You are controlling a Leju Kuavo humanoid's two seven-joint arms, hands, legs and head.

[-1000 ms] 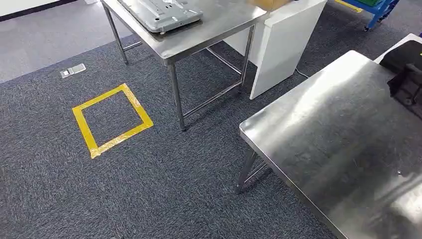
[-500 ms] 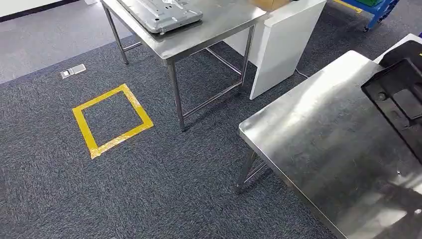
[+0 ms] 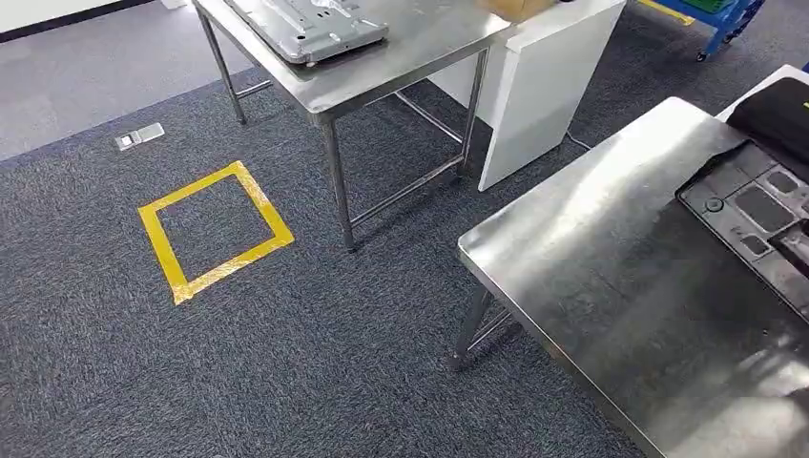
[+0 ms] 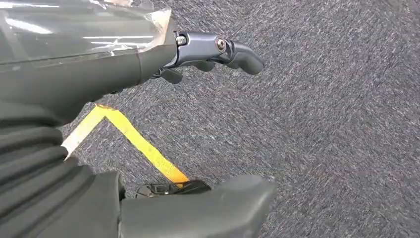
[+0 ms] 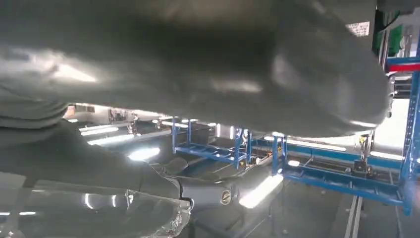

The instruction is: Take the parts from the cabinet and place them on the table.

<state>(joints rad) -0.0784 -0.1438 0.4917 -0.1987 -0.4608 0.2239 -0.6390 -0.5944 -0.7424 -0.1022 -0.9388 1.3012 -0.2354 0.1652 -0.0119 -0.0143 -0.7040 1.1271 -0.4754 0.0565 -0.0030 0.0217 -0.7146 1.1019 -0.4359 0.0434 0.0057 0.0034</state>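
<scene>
Two steel desks show in the head view: one at the upper middle [image 3: 420, 48] carrying a flat grey metal plate [image 3: 305, 27], and a nearer one filling the lower right [image 3: 620, 286], its brushed top streaked with reflections. One dark moulded part [image 3: 749, 215], a flat panel with rectangular recesses, lies over the nearer desk's right side at the frame edge. One yellow tape square [image 3: 215, 229] marks the speckled grey carpet [image 3: 315, 363] at left. The left robot hand [image 4: 208, 52] hangs above the carpet, fingers apart, holding nothing. The right robot hand [image 5: 213, 196] sits beneath a blurred dark surface; I cannot tell its grasp.
</scene>
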